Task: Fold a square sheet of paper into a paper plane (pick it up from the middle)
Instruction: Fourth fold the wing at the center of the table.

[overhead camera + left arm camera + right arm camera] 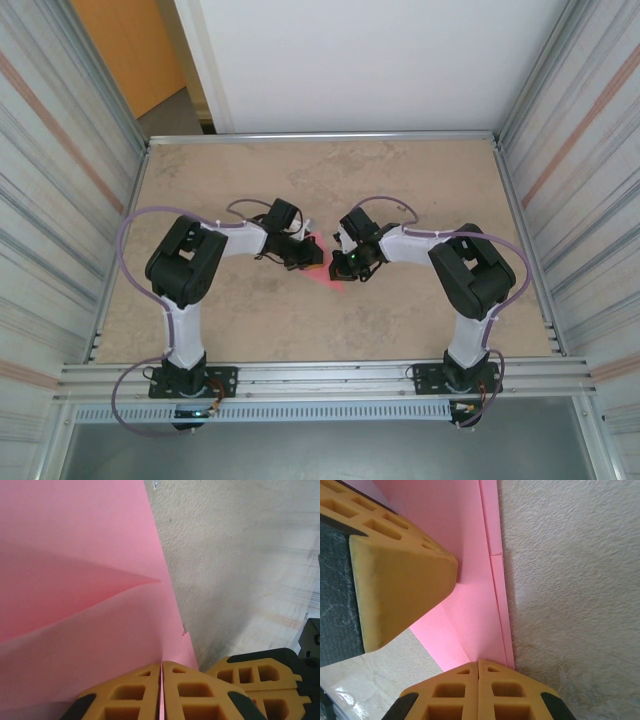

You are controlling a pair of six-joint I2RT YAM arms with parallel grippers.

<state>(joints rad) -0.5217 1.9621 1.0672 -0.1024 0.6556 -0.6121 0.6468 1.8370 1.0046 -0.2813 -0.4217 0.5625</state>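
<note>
The square sheet of paper (331, 274) is pink and lies folded on the table between both arms. It shows a pointed flap (125, 585) and layered straight edges (496, 580); whether it has the shape of the paper plane I cannot tell. My left gripper (162, 667) is shut on the paper, with a pink sliver showing between its yellow fingers, and it sits left of the sheet (312, 251). My right gripper (478, 664) is shut, its tips pinching the paper's near edge. It meets the left one from the right (341, 262).
The beige table (420, 180) is walled by metal rails on three sides. The two grippers stand close together: the left one's fingers (400, 580) loom beside the right gripper, and the right one's fingers (262, 680) sit just right of the left.
</note>
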